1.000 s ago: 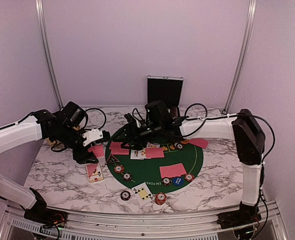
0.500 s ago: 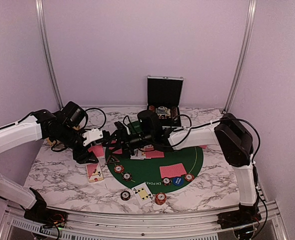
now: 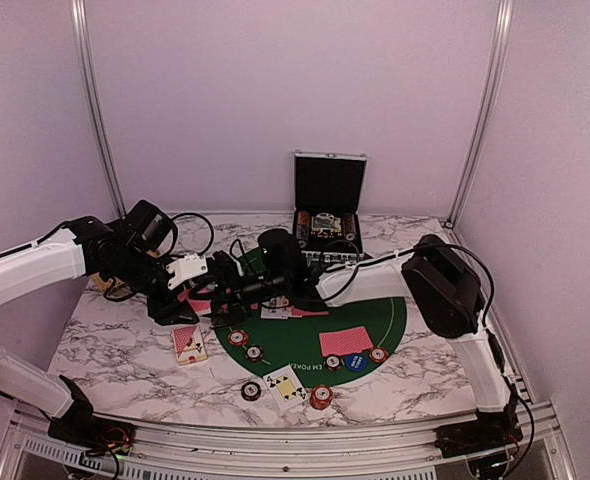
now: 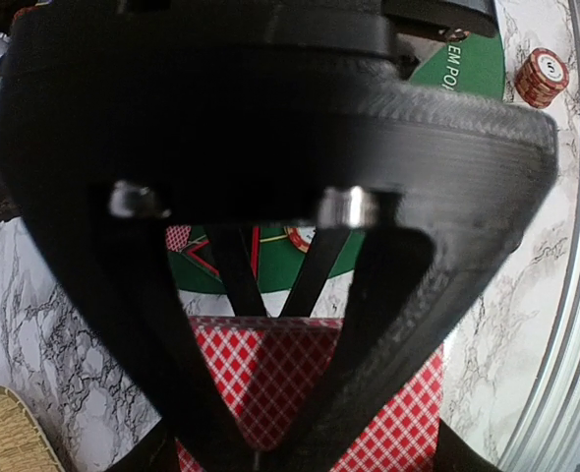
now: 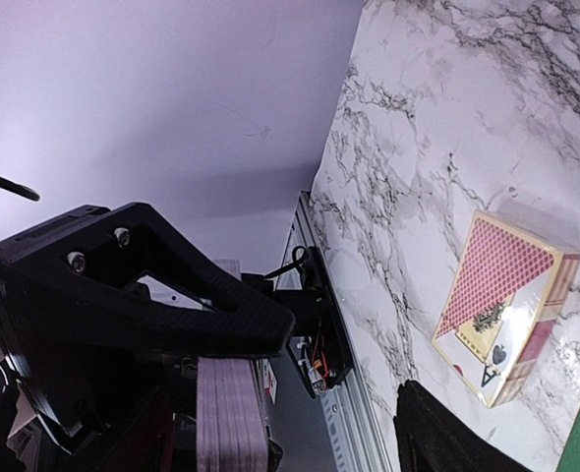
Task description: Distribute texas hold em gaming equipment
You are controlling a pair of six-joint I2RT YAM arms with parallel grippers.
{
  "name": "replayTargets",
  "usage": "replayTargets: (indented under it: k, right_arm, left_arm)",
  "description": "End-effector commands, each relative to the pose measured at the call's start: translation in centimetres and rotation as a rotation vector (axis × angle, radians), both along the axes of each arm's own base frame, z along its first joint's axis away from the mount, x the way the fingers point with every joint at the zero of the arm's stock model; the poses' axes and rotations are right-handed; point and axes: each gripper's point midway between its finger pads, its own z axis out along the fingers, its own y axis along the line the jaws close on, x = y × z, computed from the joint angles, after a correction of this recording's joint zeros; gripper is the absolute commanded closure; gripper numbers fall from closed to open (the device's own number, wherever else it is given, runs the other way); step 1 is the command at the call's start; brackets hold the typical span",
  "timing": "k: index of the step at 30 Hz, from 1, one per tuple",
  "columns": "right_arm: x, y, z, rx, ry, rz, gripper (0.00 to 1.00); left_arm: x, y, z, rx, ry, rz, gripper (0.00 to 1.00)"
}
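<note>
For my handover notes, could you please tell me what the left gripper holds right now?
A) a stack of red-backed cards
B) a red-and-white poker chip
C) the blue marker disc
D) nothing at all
A: in the left wrist view the left gripper is holding the stack of red-backed cards, and the right wrist view shows that stack edge-on in its grip.

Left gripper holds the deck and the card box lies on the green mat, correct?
No. The left gripper does hold the deck, but the card box lies on the marble table, left of the mat, not on it. The top view shows it.
</note>
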Motion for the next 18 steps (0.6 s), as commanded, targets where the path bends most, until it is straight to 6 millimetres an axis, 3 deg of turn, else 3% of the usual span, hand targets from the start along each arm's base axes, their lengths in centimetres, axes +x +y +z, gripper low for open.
replayTargets:
  k: [1, 10, 18]
  right_arm:
    - [-0.5, 1.7, 1.8, 0.063, -0.019, 0.023, 0.24]
    - [-0.8, 2.1, -0.2, 0.023, 0.001, 0.041, 0.24]
    - [0.8, 0.4, -0.5, -0.002, 0.006, -0.002, 0.32]
  left_arm:
    - [0.4, -0.7, 1.1, -0.034, -0.004, -0.002, 1.0]
    - [0.4, -0.6, 1.1, -0.033, -0.009, -0.002, 1.0]
    - [0.3, -0.5, 1.2, -0.031, -0.013, 0.0, 1.0]
